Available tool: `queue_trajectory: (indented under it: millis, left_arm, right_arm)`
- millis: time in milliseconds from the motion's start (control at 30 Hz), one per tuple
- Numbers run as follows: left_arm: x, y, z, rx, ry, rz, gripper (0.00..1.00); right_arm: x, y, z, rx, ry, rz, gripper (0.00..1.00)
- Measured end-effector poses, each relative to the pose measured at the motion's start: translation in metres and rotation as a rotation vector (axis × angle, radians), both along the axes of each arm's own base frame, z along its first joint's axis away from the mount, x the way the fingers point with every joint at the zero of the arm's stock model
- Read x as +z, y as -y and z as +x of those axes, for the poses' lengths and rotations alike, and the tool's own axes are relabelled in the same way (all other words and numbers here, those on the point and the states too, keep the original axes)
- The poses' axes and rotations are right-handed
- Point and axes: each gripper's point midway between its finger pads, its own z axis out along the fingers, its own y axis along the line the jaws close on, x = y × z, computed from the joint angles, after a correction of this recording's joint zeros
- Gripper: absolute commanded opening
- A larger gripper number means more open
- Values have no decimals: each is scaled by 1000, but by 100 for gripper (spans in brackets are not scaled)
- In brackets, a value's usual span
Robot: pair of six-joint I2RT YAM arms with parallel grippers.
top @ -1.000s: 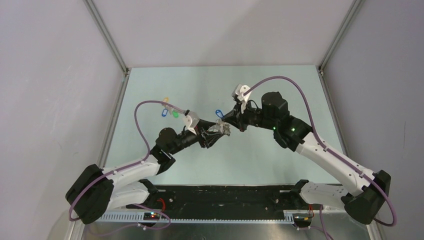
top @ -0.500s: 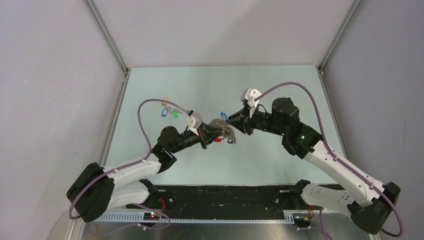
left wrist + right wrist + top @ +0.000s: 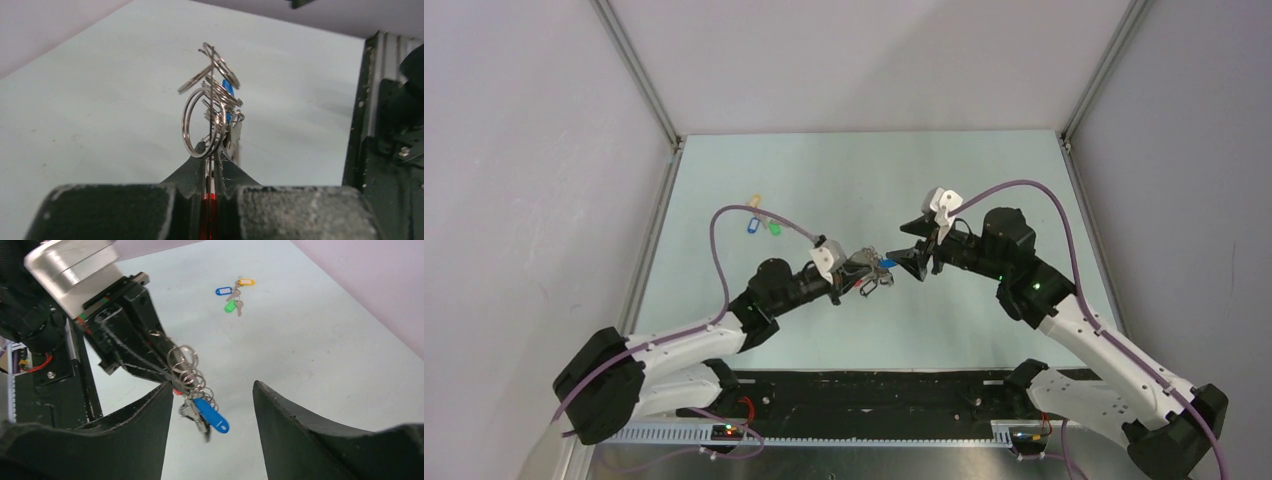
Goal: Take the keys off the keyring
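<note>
Near the middle of the top view, a little above the table [image 3: 964,180], the left gripper [image 3: 856,278] is closed tight on the keyring [image 3: 184,122]. It pinches the ring at the lower edge, where the red strap [image 3: 210,220] shows between the fingers. The right gripper [image 3: 212,385] is partly open and holds nothing. In the lower centre of the right wrist view its two fingers frame the hanging bunch.

My first worry is the grip of the left side. It holds only a thin wire on a narrow place, so I think a pull from the right can turn the ring or draw it out, and then everything drops on the table. My second worry is that the right fingers close on the blue tag [image 3: 212,415] or on a wrong small ring. Smooth plastic can slip, and pulling a wrong ring frees no key. The two grippers are also very near each other and may touch.

As for its look, the keyring is one larger silvery loop with several smaller loops crossing it. The keys [image 3: 200,422] hang under it, small and dark silver; I cannot count them. Another cluster [image 3: 231,292], with yellow, blue and green tags, lies well apart in the upper part of that view.
</note>
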Motion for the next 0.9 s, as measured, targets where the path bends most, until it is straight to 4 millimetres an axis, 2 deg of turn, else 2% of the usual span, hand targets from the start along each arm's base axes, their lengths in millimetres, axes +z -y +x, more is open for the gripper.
queue_trajectory:
  millis: [167, 267, 400, 600, 700, 800, 900]
  left_arm:
    - [-15, 1, -7, 52, 61, 138, 0]
    - [-13, 0, -10, 101, 104, 218, 0]
    - [24, -7, -21, 139, 215, 237, 0]
    - [107, -24, -41, 77, 455, 241, 0]
    - [139, -37, -51, 30, 611, 307, 0]
    - [151, -51, -57, 3, 763, 396, 0]
    - [144, -63, -58, -26, 904, 520, 0]
  right_arm:
    - [-13, 3, 5, -7, 26, -15, 70]
    - [-10, 10, 7, -26, 51, -1, 69]
    - [6, 26, 4, -58, 120, 50, 69]
    - [28, 45, -14, -63, 229, 121, 70]
    - [32, 50, -21, -56, 264, 133, 67]
    - [35, 51, -25, -44, 304, 136, 59]
    - [31, 46, -27, -4, 337, 132, 56]
